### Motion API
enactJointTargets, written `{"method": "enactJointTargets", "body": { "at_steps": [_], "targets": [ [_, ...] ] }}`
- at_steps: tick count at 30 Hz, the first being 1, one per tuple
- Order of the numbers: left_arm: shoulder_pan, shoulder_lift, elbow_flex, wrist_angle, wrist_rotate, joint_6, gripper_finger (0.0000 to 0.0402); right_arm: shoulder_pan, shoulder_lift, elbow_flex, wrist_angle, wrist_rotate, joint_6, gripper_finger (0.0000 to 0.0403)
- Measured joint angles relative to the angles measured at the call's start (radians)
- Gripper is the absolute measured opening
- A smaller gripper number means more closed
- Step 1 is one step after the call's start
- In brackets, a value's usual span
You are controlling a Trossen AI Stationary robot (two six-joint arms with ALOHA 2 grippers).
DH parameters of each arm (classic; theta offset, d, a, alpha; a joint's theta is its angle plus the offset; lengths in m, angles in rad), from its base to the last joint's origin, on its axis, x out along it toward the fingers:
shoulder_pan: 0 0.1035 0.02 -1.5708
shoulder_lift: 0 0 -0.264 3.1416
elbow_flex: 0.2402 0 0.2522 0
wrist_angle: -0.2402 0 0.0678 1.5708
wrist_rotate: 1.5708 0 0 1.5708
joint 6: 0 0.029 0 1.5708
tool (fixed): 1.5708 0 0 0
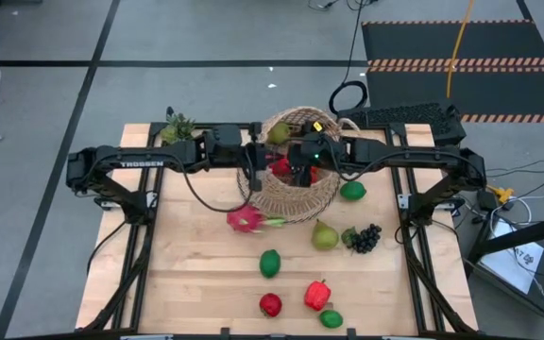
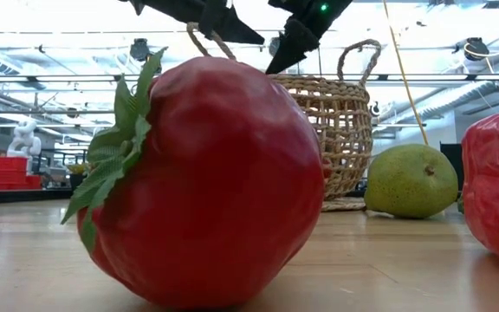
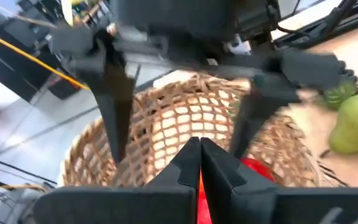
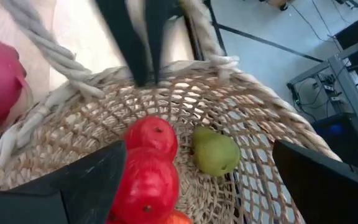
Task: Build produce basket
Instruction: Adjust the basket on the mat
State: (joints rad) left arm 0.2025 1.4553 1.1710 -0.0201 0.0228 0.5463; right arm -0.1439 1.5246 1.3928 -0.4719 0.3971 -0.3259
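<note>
Here, a round tan wicker basket with loop handles sits at the far middle of the wooden table, upright so its open mouth faces up. Both arms meet over it: the left gripper, jaws clenched on nothing, hangs at the basket's left rim, while the right gripper, jaws spread wide and released, hovers above its middle.

The right wrist view best shows the inside: two red apples touching, a green pear just beside them. The overhead view shows what lies outside: a pink dragonfruit at the basket's near left, a lime at its right, a pear, its stem end toward the basket, and dark grapes in front, and more produce nearer the table's near edge. The low view is filled by a red tomato.
</note>
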Motion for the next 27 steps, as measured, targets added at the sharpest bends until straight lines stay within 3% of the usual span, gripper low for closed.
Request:
{"method": "enactJointTargets", "body": {
  "at_steps": [6,14,20,27],
  "targets": [
    [-0.034,-0.128,-0.001,-0.087,0.001,-0.066,0.0004,0.064,-0.076,0.000,-0.074,0.038,0.111,0.0400],
    [-0.068,-0.238,0.000,-0.203,-0.007,-0.126,0.0033,0.177,-0.176,-0.026,-0.073,0.051,0.227,0.0400],
    [-0.066,-0.185,0.001,-0.180,0.002,-0.151,0.0037,0.207,-0.198,-0.153,0.007,0.044,0.244,0.0400],
    [-0.059,-0.109,0.001,-0.085,0.006,-0.190,0.0056,0.212,-0.195,-0.363,0.250,-0.085,0.195,0.0400]
  ]
}}
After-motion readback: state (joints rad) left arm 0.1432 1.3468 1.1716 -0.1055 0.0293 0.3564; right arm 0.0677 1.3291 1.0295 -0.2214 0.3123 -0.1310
